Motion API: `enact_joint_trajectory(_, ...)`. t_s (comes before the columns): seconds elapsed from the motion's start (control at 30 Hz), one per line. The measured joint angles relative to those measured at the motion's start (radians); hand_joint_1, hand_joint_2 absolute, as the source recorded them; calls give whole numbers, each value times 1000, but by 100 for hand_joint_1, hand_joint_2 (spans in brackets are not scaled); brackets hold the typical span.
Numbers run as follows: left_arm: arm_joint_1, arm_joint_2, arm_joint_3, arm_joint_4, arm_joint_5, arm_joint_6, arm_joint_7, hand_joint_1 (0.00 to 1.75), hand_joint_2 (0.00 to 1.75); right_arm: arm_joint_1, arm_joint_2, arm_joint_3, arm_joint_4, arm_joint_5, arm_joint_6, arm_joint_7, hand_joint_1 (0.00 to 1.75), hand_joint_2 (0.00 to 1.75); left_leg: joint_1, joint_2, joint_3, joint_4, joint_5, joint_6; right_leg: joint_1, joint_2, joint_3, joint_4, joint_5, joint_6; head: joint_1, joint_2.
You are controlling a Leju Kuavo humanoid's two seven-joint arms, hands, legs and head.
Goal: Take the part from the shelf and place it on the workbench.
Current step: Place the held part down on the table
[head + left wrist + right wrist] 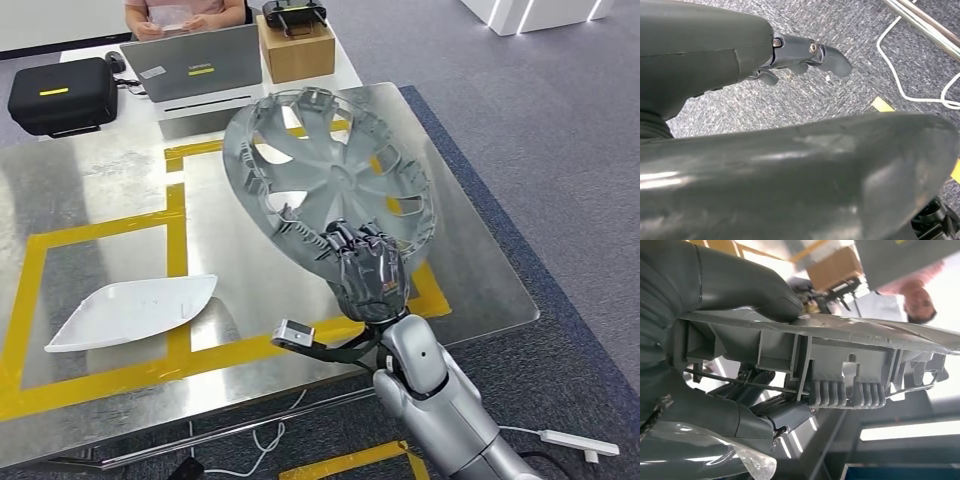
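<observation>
One grey wheel cover (332, 175) sits in the centre of the frame, tilted, inner ribbed side up, its rim rising toward the upper left. The right hand (367, 270) grips its lower edge, fingers over and thumb under. One white curved panel (132, 310) lies at lower left on the steel worktop (98, 180), with bare metal between them. The left hand (806, 52) hangs over carpet, fingers loosely apart.

Right arm: silver, extended forward from lower right, wrist bent upward. Right hand (367, 268): fingers curled closed in a grip, thumb (749, 287) pressed opposite the darker fingers (753, 412). Left hand (806, 55): hanging downward, fingers extended, holding nothing.
</observation>
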Motion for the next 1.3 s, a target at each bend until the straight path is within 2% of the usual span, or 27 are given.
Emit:
enact_joint_trajectory(0.43, -3, 0, 0, 0, -1, -9, -3, 0, 0, -26, 0, 81, -27, -2, 0, -46, 175, 175, 0, 0, 0, 0, 0, 0, 0, 0, 0, 0, 0, 0, 0, 0)
enact_joint_trajectory(0.6, -3, -1, 0, 0, -1, -9, -3, 0, 0, -29, 0, 97, -18, 10, -11, -39, 175, 175, 0, 0, 0, 0, 0, 0, 0, 0, 0, 0, 0, 0, 0, 0)
enact_joint_trajectory(0.67, -3, 0, 0, 0, -1, -8, -3, 0, 0, -29, 0, 100, -15, 19, -19, -29, 175, 175, -2, 0, -1, 2, -3, 10, -4, -3, 3, -7, 3, 7, -1, 0)
enact_joint_trajectory(0.73, -3, 1, 0, 0, -1, -7, -3, 0, 0, -29, 1, 101, -14, 27, -28, -19, 175, 175, -2, -3, 12, -19, 3, 28, -6, -1, 10, -16, 6, 18, 0, 0)
enact_joint_trajectory(0.8, -5, -1, 0, 0, -1, -7, -3, 0, 0, -31, 1, 102, -11, 34, -38, -13, 175, 175, 3, -11, 33, -50, 17, 39, -6, 20, -6, 21, -21, 19, 3, 0)
enact_joint_trajectory(0.83, -6, -3, 0, 0, -1, -7, -3, 0, 0, -32, 0, 102, -9, 39, -44, -12, 175, 175, 6, -16, 38, -57, 20, 40, -6, 33, -33, 75, -51, 19, 5, 0)
enact_joint_trajectory(0.9, -9, -4, 0, 0, -1, -7, -2, 0, 0, -31, -3, 103, -3, 46, -52, -11, 175, 175, 7, -29, 38, -57, 20, 40, -9, 44, -99, 207, -108, 22, 6, 0)
enact_joint_trajectory(0.93, -9, -4, 0, 0, -1, -7, -2, 0, 0, -30, -4, 105, 0, 48, -54, -10, 175, 175, 8, -39, 38, -55, 19, 39, -11, 44, -121, 248, -116, 25, 6, 0)
enact_joint_trajectory(0.97, -9, -4, 0, 0, -1, -7, -1, 0, 0, -29, -6, 106, 4, 48, -54, -10, 175, 175, 11, -50, 38, -52, 17, 35, -13, 45, -123, 247, -103, 28, 5, 0)
enact_joint_trajectory(1.0, -8, -4, 0, 0, -1, -7, -1, 0, 0, -28, -7, 107, 8, 48, -54, -9, 175, 175, 14, -64, 37, -46, 13, 29, -18, 48, -104, 207, -71, 32, 6, 0)
enact_joint_trajectory(1.03, -8, -5, 0, 0, -1, -7, 0, 0, 0, -28, -8, 108, 10, 48, -54, -8, 175, 175, 19, -77, 36, -36, 8, 20, -23, 61, -70, 139, -38, 37, 6, 0)
enact_joint_trajectory(1.07, -8, -4, 0, 0, -1, -7, 0, 0, 0, -28, -9, 108, 12, 47, -54, -7, 175, 175, 21, -90, 31, -25, 2, 10, -28, 85, -37, 79, -18, 41, 8, 0)
enact_joint_trajectory(1.1, -9, -4, 0, 0, -1, -7, 0, 0, 0, -29, -9, 108, 14, 47, -54, -7, 175, 175, 23, -102, 24, -13, -3, 1, -31, 103, -12, 36, -8, 40, 10, 0)
enact_joint_trajectory(1.13, -8, -3, 0, 0, -1, -7, 0, 0, 0, -29, -10, 108, 15, 47, -54, -7, 175, 175, 24, -111, 17, -4, -6, -7, -32, 116, -2, 20, -11, 36, 10, 0)
enact_joint_trajectory(1.17, -7, -2, 0, 0, -1, -7, 0, 0, 0, -28, -11, 109, 17, 48, -54, -7, 175, 175, 25, -120, 11, 0, -5, -12, -30, 118, -1, 23, -17, 28, 10, 0)
enact_joint_trajectory(1.23, -4, -2, 0, 0, -1, -7, 0, 0, 0, -27, -11, 109, 17, 48, -53, -7, 175, 175, 28, -127, 6, 3, -5, -20, -28, 97, 0, 27, -17, 11, 7, 0)
enact_joint_trajectory(1.27, -4, -3, 0, 0, -2, -8, 0, 0, 0, -27, -11, 109, 17, 47, -52, -5, 175, 175, 27, -111, 0, 15, -13, -24, -27, 87, 3, 27, -18, 4, 5, 0)
enact_joint_trajectory(1.3, -5, -3, 0, 0, -2, -8, 0, 0, 0, -28, -11, 109, 16, 47, -51, -4, 175, 175, 26, -86, -15, 48, -31, -27, -27, 76, 6, 27, -19, -2, 3, 0)
